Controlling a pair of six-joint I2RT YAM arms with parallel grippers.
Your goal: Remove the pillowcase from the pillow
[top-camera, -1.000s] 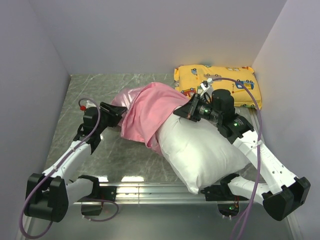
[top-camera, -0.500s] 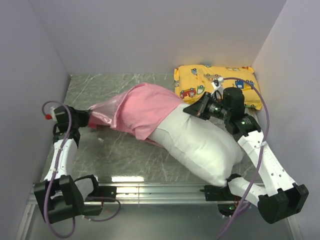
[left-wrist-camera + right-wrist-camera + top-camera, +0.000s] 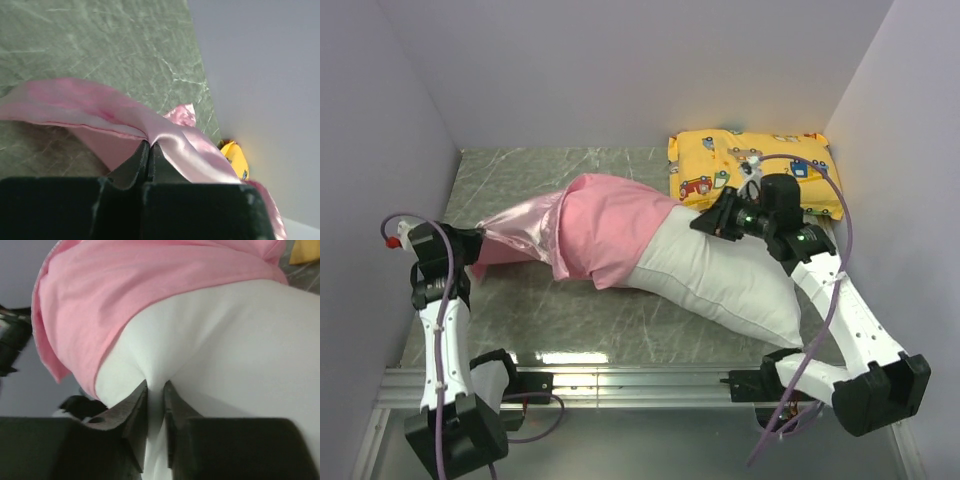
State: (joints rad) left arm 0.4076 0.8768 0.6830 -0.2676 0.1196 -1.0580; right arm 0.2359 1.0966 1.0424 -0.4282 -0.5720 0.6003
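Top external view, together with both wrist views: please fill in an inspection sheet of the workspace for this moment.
Surface: table, grey-green marbled, no spills seen.
Job's things: pillowcase covers only the pillow's left end, its loose end stretched left; pillow is mostly bare and white.
Clutter: yellow pillow at the far right, next to the white pillow.
End effectors: left end effector is shut on the pillowcase; right end effector is opening on a pinch of the pillow.
Cables: left purple cable and right purple cable loop off the arms.
Surroundings: pale walls on three sides; metal rail at the near edge.
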